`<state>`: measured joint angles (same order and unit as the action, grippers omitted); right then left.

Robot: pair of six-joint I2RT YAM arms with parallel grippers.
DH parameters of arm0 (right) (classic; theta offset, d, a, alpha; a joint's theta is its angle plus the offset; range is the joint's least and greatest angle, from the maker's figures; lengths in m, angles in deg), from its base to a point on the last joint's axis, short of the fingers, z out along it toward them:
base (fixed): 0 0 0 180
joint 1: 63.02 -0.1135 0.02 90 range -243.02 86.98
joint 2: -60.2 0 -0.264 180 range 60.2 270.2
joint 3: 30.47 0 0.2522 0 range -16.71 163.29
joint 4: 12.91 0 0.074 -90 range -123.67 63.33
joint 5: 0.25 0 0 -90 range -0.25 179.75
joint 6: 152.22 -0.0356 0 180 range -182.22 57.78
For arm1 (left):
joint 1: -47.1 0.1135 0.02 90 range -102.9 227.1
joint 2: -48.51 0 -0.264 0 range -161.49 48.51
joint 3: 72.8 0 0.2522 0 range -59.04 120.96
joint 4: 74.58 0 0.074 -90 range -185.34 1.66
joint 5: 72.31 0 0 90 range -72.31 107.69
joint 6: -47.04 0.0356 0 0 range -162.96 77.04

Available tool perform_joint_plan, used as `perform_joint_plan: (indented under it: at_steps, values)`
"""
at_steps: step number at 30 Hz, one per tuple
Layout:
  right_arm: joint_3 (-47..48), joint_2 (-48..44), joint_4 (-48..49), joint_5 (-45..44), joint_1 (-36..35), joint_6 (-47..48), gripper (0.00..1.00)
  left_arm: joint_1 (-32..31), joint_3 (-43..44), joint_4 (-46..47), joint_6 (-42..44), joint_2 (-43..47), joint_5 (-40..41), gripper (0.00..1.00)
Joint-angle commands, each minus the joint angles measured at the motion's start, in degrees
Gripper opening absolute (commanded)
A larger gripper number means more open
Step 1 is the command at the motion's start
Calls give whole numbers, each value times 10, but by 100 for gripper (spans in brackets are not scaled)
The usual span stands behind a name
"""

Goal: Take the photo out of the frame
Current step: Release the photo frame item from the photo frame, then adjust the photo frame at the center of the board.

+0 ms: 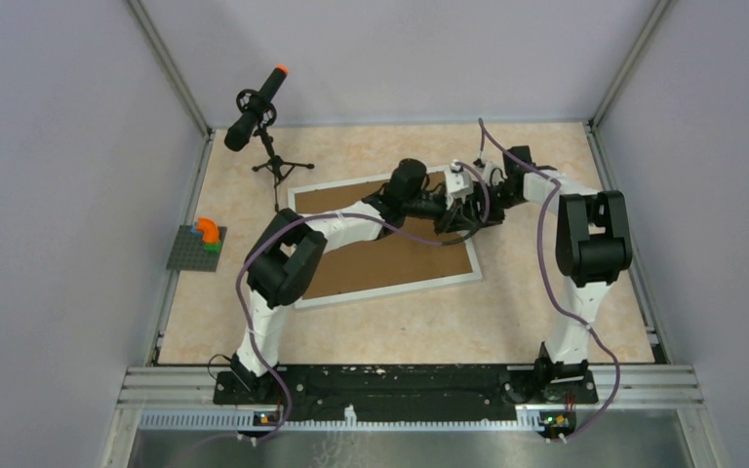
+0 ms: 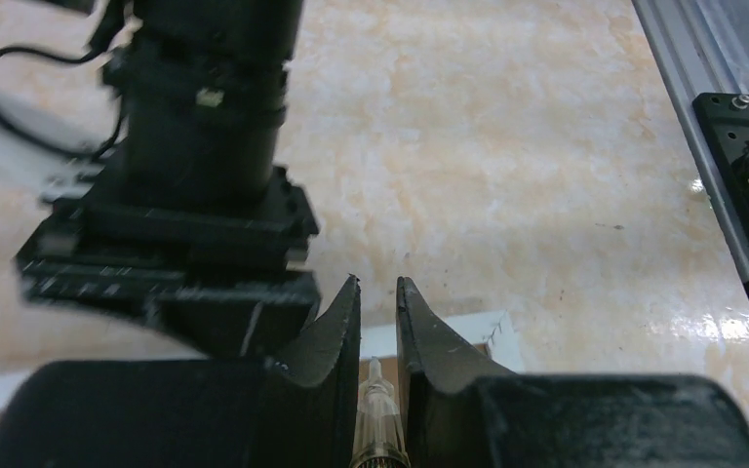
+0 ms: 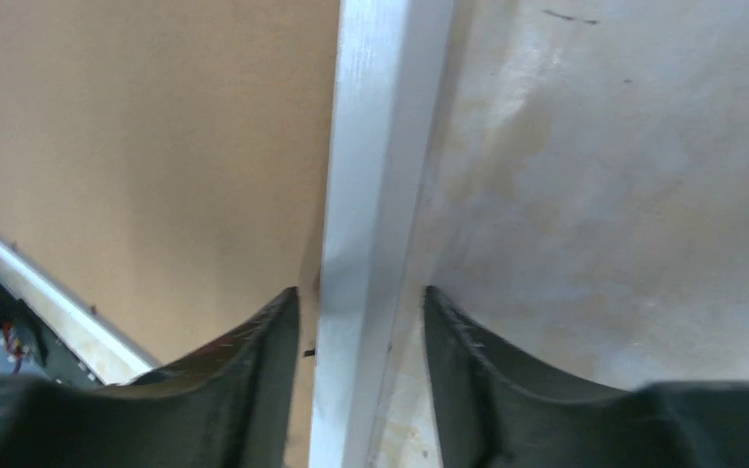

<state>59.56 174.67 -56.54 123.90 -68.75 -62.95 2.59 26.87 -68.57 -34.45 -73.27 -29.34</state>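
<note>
The white frame point(image 1: 390, 290) lies face down on the table, its brown backing board point(image 1: 390, 258) facing up. The photo is hidden beneath the board. My right gripper point(image 3: 361, 292) is open and straddles the frame's white border point(image 3: 380, 146), one finger over the board point(image 3: 137, 146) and the other over the table, with a gap on each side. My left gripper point(image 2: 378, 283) sits close beside it near the frame's corner point(image 2: 468, 331), shut on a small clear-tipped tool point(image 2: 378, 419). From above, both grippers point(image 1: 446, 207) point(image 1: 466, 222) meet at the frame's far right edge.
A telescope on a small tripod point(image 1: 258, 112) stands at the back left. A grey baseplate with coloured bricks point(image 1: 200, 244) lies at the left edge. Grey walls enclose the table. The right arm's wrist housing point(image 2: 200, 146) looms just left of my left fingers.
</note>
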Motion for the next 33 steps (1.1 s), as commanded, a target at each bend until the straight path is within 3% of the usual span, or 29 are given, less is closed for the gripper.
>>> perform_joint_plan:
  at_steps: [1,6,16,27,30,33]
  values:
    - [25,-26,-67,-31,5,60,56,30,-42,-1,-21,98,-13,0]
    - [-11,-73,-98,-44,-7,66,59,55,-92,-31,4,152,-4,0]
    - [-64,-95,-39,-112,-54,-8,55,79,-120,-54,-10,189,11,0]
    - [-69,-67,-6,-188,-85,-36,31,83,-147,-51,-13,207,27,0]
    - [-62,-61,-5,-200,-85,-46,32,84,-152,-50,-16,210,30,0]
    - [-51,-57,1,-192,-85,-54,40,85,-156,-47,-19,212,30,0]
